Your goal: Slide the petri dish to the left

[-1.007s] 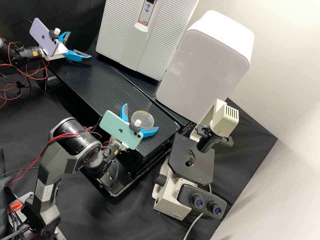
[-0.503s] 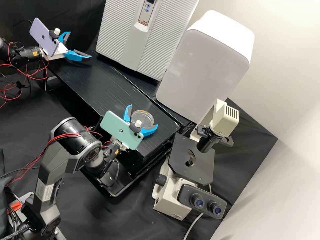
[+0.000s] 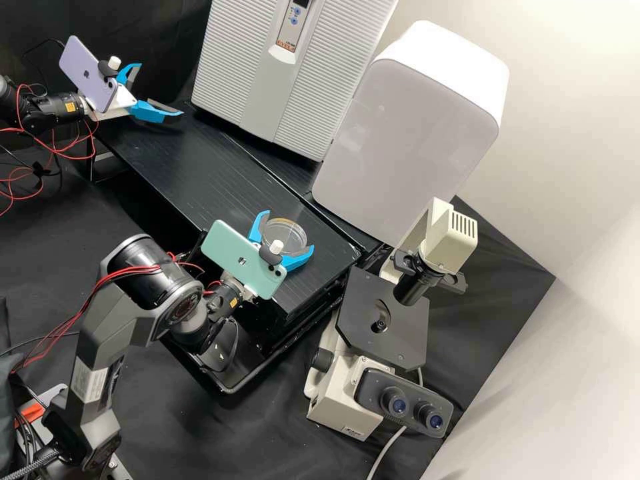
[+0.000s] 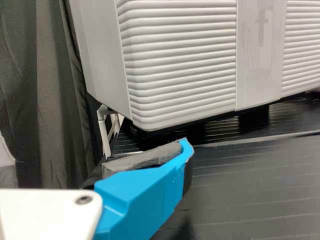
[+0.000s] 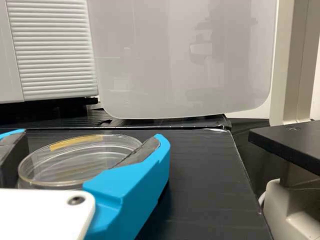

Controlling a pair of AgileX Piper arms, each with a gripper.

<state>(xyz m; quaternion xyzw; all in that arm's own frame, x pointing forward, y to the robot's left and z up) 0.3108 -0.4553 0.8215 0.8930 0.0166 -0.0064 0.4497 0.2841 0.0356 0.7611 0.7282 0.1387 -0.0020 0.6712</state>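
Two arms come in from the left in the high view. The left gripper (image 3: 159,90) hangs at the far left corner of the black ribbed desk (image 3: 200,167), its blue fingers spread wide and holding nothing. A purple phone (image 3: 85,81) sits on its wrist. Its own wrist view shows one blue finger (image 4: 145,192) just over the desk surface, near the foot of a ribbed white appliance (image 4: 180,60).

Farther right, at the near end of the desk, the right gripper (image 3: 289,235) carries a teal phone (image 3: 240,259) on its wrist. It grasps the petri dish (image 3: 285,232), one finger on each side of the rim. In the right wrist view the grey pads (image 5: 137,152) appear to press against the clear dish wall. The dish rests flat on the desk, close to its right edge, with a yellowish strip (image 5: 76,142) along its far side.

Behind the dish stands a smooth white housing (image 3: 413,127), to the right of the ribbed appliance. Right of the desk, on black cloth (image 3: 493,280), is a microscope (image 3: 393,333) with its dark stage level.
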